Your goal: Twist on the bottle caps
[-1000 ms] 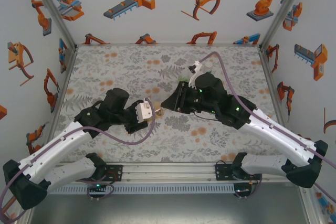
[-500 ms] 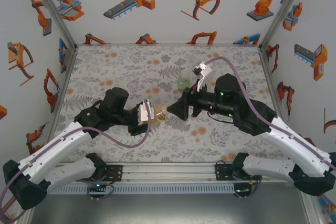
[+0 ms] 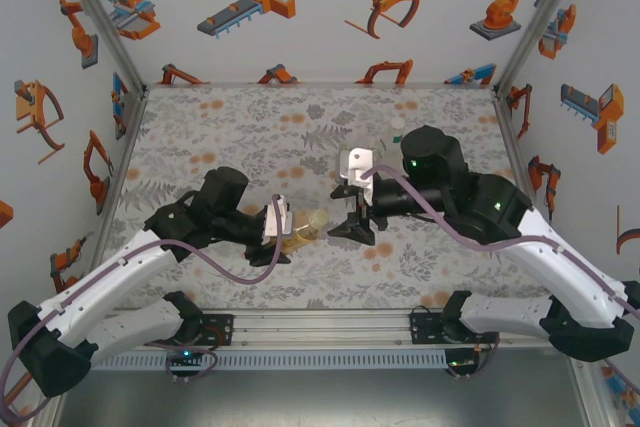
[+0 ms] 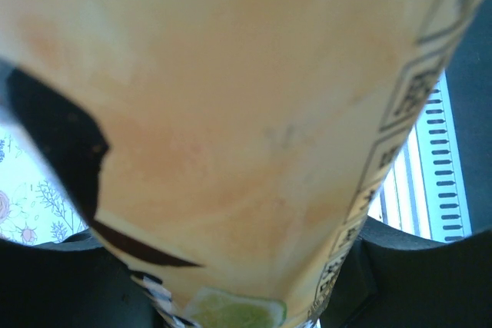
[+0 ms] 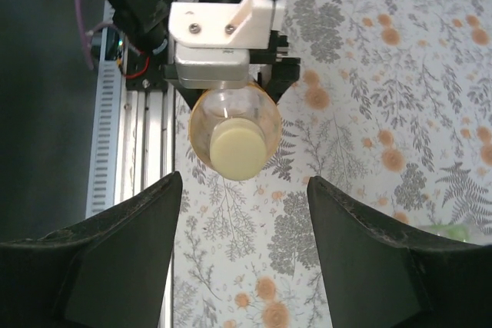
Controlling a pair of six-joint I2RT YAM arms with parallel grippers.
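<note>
My left gripper (image 3: 284, 238) is shut on the bottle with amber liquid (image 3: 303, 230), holding it tilted with its neck toward the right arm. In the left wrist view the bottle's amber body and label (image 4: 231, 113) sit close against the lens between the dark fingers (image 4: 61, 282). A pale yellow bottle cap (image 5: 234, 150) sits on the bottle's (image 5: 201, 117) mouth. My right gripper (image 5: 242, 197) is open, its fingers (image 5: 115, 259) apart on either side of bare table just short of the cap, touching nothing. From above, the right gripper (image 3: 352, 227) stands a little right of the cap (image 3: 322, 215).
The floral table cover (image 3: 250, 137) runs to the walls on three sides. The aluminium rail (image 3: 320, 327) with the arm bases lies along the near edge. A pale green object (image 5: 455, 230) shows at the right edge of the right wrist view.
My right gripper has opened, let go of the cap and drawn back from the bottle's mouth. The left gripper kept hold of the amber bottle and shifted it slightly.
</note>
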